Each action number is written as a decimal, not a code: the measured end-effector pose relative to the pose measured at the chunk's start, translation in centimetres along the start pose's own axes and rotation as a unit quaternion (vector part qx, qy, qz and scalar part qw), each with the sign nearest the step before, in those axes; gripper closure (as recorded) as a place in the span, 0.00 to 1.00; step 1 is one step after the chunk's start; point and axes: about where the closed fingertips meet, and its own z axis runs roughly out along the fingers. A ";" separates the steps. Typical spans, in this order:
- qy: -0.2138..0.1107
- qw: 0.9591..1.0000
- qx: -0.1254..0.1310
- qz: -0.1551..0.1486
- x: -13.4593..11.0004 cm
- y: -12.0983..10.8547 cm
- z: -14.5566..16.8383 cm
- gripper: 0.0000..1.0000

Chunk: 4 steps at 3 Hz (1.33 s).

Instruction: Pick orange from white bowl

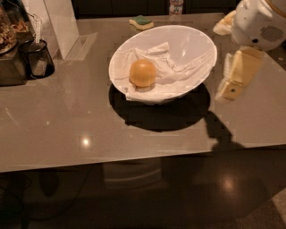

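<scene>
The orange (143, 73) is round and orange-yellow. It lies on a crumpled white cloth (178, 67) in the left part of the large white bowl (196, 40), which stands tilted on the grey table (67, 125). My gripper (233, 85), cream-yellow under the white arm housing (259, 22), hangs above the table just right of the bowl's rim. It is apart from the orange and holds nothing.
A yellow-and-green sponge (141, 21) and a bottle (175, 8) stand behind the bowl. A black cup (38, 58), a dark tray of snacks (9, 49) and a white upright stand (58, 22) are at the far left. The table's front edge (134, 163) is near.
</scene>
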 end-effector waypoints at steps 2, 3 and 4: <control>-0.030 1.000 0.001 0.004 -1.2 -1.0 0.4 0.00; -0.073 0.997 -0.021 -0.015 -4.7 -3.0 2.6 0.00; -0.113 0.992 -0.050 -0.032 -8.9 -5.3 5.4 0.00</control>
